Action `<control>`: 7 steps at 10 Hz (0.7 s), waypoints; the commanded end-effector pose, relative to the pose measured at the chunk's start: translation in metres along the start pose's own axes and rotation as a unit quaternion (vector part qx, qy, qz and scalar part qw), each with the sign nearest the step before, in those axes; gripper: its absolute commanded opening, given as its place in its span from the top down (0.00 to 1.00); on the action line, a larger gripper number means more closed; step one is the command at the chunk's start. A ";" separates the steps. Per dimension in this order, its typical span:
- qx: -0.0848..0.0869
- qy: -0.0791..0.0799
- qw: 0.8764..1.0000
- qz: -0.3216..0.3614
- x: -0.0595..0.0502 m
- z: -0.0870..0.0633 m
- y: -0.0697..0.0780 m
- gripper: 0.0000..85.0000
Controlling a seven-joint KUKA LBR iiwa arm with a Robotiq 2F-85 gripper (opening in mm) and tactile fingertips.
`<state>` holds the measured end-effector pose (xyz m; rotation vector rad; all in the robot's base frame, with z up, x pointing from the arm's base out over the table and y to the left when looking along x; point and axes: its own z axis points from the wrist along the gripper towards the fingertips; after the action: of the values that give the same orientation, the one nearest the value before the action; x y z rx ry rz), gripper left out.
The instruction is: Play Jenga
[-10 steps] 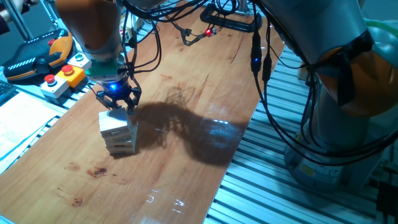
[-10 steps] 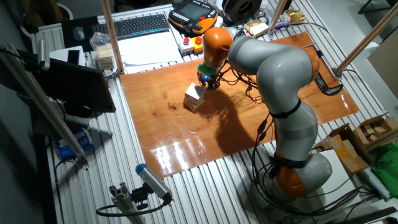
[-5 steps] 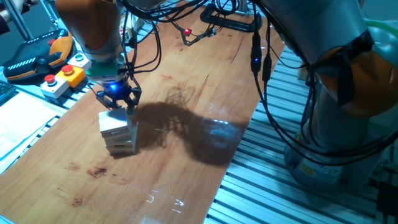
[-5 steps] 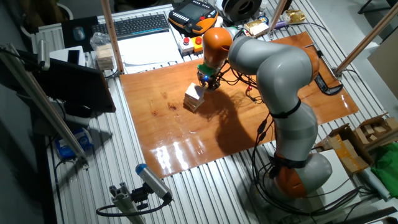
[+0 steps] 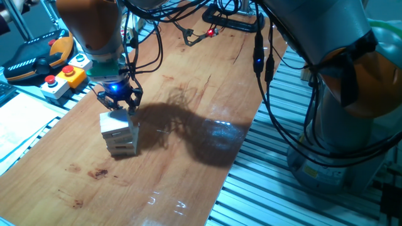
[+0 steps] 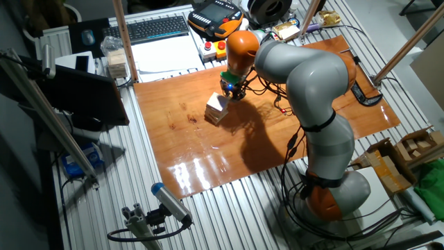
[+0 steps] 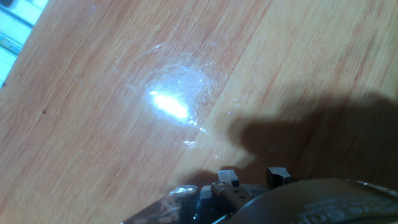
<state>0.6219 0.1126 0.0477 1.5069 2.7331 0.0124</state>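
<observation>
Pale wooden Jenga [image 5: 119, 135] under gripper [image 5: 117, 105], unlabelled

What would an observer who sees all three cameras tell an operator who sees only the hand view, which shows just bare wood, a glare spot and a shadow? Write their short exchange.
Operator: My view shows no blocks at all. Is the tower standing?
Observer: Yes. The block tower stands upright on the wooden table, its layers crossed.
Operator: Where is the gripper relative to it?
Observer: The gripper is right at the tower's top, on the side towards the box with red buttons. Whether it touches the top block cannot be told.
</observation>
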 end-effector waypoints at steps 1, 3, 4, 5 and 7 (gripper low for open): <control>0.000 0.000 1.000 0.000 -0.001 0.000 0.000 0.99; 0.000 0.001 1.000 0.000 -0.002 0.001 0.000 0.99; -0.001 0.000 1.000 -0.001 -0.003 0.001 0.001 0.99; -0.001 0.000 1.000 -0.001 -0.003 0.001 0.000 0.99; 0.000 -0.002 1.000 -0.002 -0.005 0.000 0.000 0.99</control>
<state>0.6246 0.1087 0.0479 1.5002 2.7331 0.0100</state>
